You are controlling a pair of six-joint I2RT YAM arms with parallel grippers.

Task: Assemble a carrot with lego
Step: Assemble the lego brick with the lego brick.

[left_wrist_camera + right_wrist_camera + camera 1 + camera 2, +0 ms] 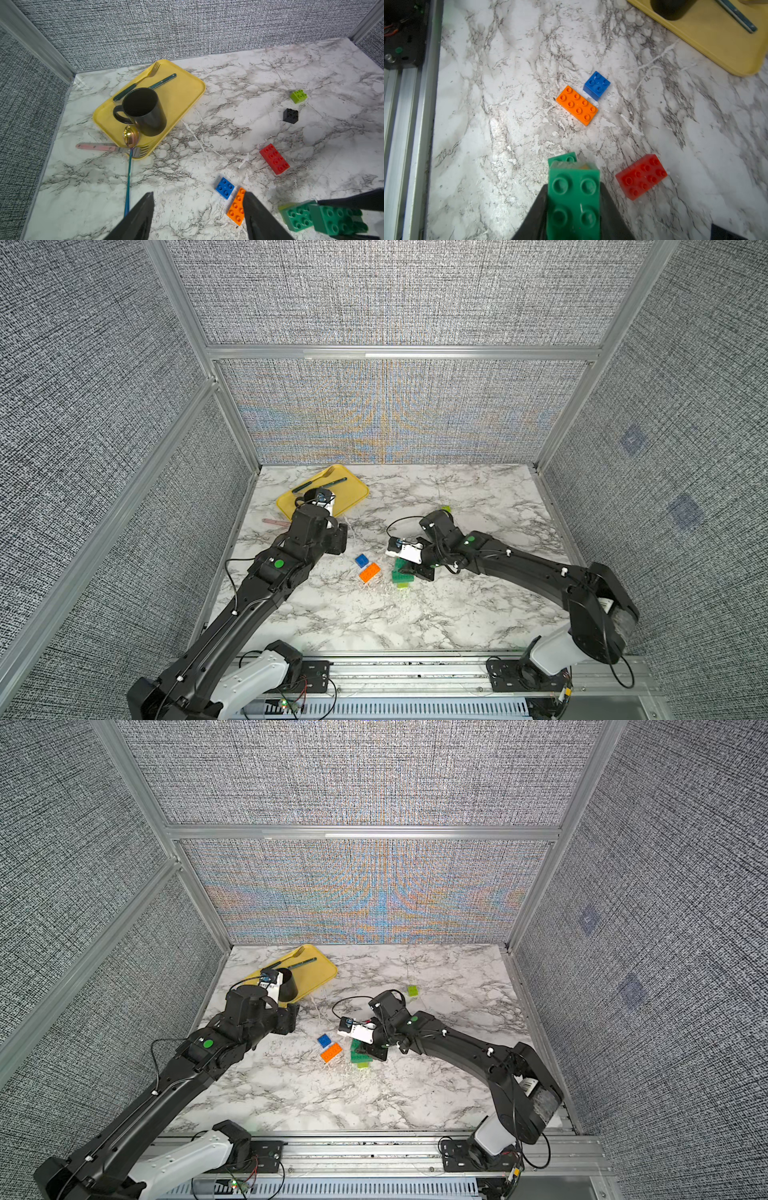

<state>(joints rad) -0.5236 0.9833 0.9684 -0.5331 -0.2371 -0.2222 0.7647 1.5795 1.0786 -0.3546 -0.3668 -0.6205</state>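
My right gripper (573, 204) is shut on a dark green oblong brick (574, 187). That brick hangs tilted over a second dark green brick (297, 216), which sits on a lime brick (402, 585); whether the two green ones are joined I cannot tell. To their left lie the orange brick (370, 572) and the blue brick (362, 560). The red brick (641, 176), a black brick (290, 116) and a lime brick (412, 991) lie loose farther back. My left gripper (198, 195) hovers open and empty left of the blue and orange bricks.
A yellow tray (182, 97) at the back left carries a black mug (145, 112) and forks. A long spoon (129, 166) and a pink-handled fork (97, 147) lie at its near edge. Grey walls enclose three sides; a metal rail (409, 124) runs along the front.
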